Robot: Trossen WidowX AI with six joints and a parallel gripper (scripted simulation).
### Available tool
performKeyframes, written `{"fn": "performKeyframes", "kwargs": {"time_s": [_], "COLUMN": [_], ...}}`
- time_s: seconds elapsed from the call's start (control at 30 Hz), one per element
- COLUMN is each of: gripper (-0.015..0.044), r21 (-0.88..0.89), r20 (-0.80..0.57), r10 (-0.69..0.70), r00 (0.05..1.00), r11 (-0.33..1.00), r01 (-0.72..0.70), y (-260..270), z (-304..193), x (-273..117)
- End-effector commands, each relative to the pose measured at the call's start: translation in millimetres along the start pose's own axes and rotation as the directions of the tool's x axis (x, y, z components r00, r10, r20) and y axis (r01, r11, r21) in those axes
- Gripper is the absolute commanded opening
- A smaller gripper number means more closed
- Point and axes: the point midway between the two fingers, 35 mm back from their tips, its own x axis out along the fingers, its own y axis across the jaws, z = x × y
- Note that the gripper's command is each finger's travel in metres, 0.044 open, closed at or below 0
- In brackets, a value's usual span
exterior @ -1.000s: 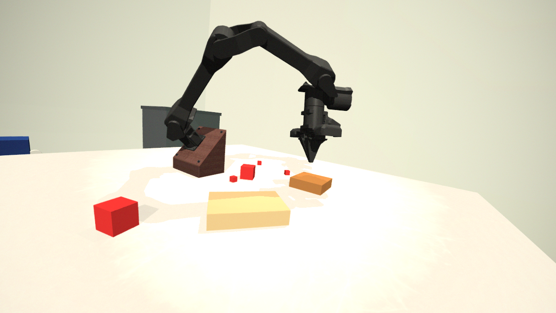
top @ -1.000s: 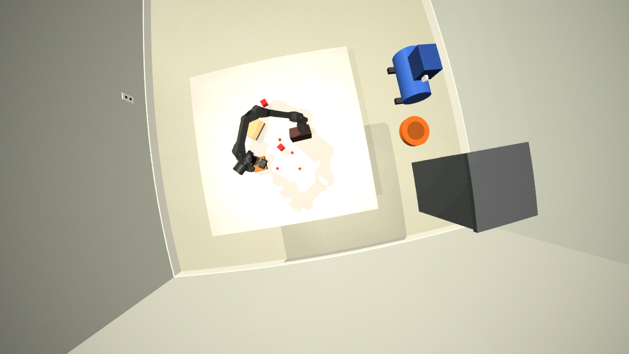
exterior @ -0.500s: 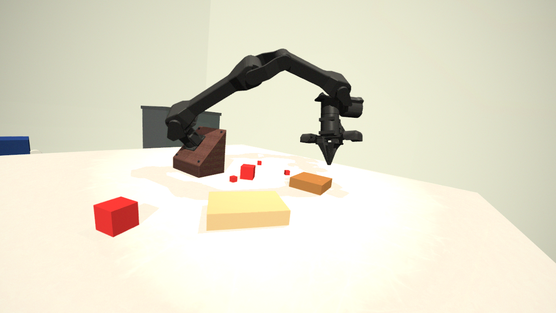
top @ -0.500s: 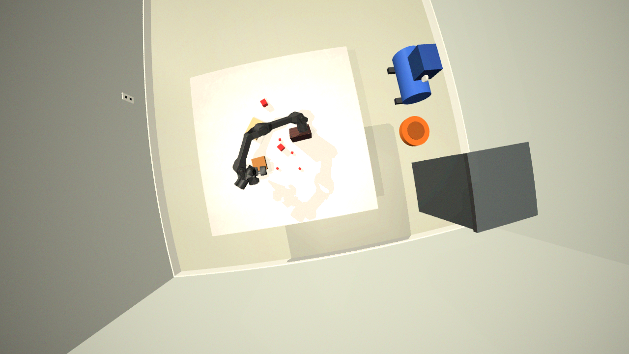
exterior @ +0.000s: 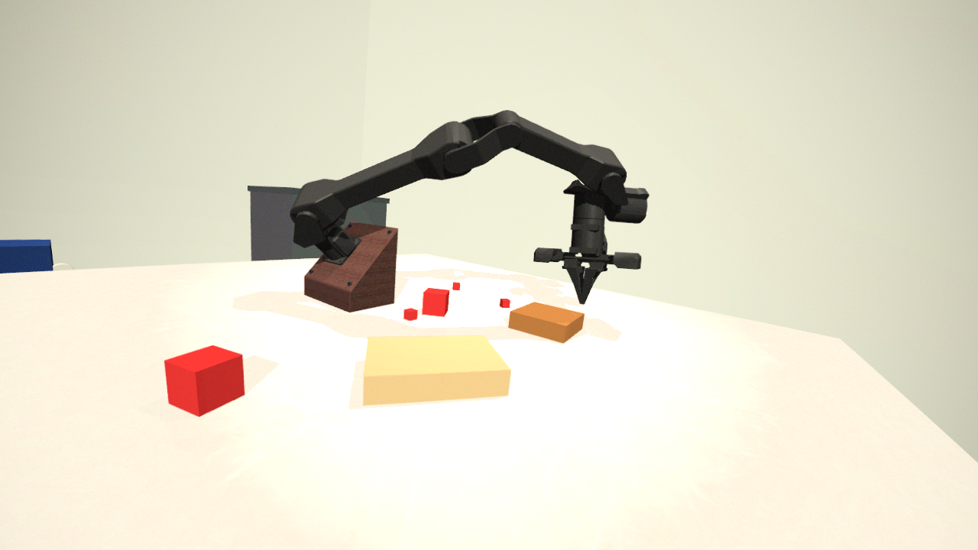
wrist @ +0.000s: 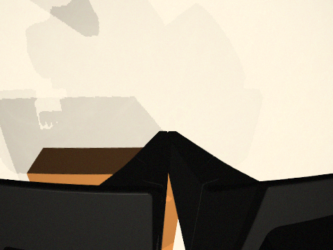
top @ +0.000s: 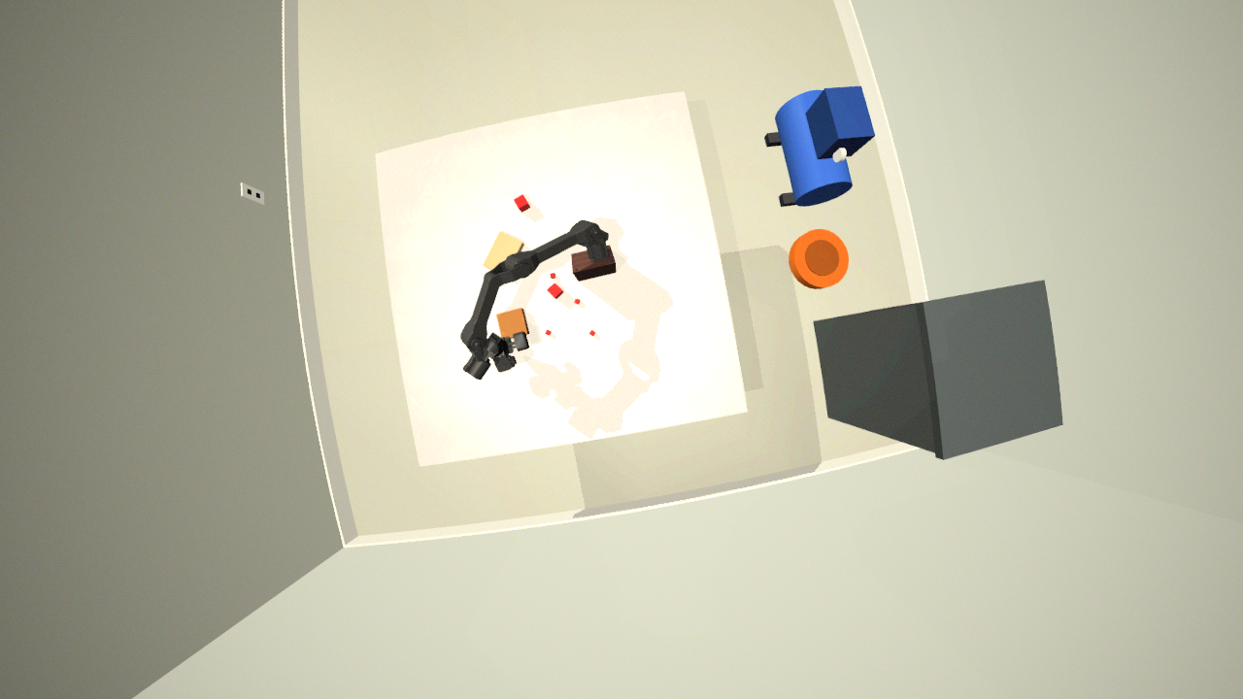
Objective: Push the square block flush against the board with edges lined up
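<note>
The orange square block (top: 513,321) (exterior: 547,314) (wrist: 80,160) lies flat on the table. The pale yellow board (top: 502,249) (exterior: 430,355) lies flat, apart from the block with a gap between them, and is turned at a different angle. My gripper (exterior: 582,302) (wrist: 166,140) is shut and empty, pointing down. Its tips are above the table, near the block's edge on the side away from the board. In the wrist view the fingers cover much of the block. In the top view the hand hides the tips, and the arm passes over the board's corner.
A red cube (top: 521,202) (exterior: 205,380) lies beyond the board. Another red cube (top: 554,290) (exterior: 435,301) and several tiny red cubes lie between the block and the arm's wooden base (top: 593,266) (exterior: 372,273).
</note>
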Motion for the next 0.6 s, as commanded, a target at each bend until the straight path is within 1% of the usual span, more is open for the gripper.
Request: {"fn": "performKeyframes", "kwargs": {"time_s": [0.0,0.13,0.57], "gripper": [0.0,0.0,0.0], "r21": [0.035,0.058,0.056], "r20": [0.066,0.123,0.118], "r10": [0.074,0.123,0.12], "r00": [0.995,0.985,0.986], "r11": [0.996,0.99,0.99], "r01": [-0.077,-0.131,-0.128], "y": [-2.6,-4.0,-4.5], "z": [-4.0,-5.8,-10.5], "x": [19.8,32.2,32.5]}}
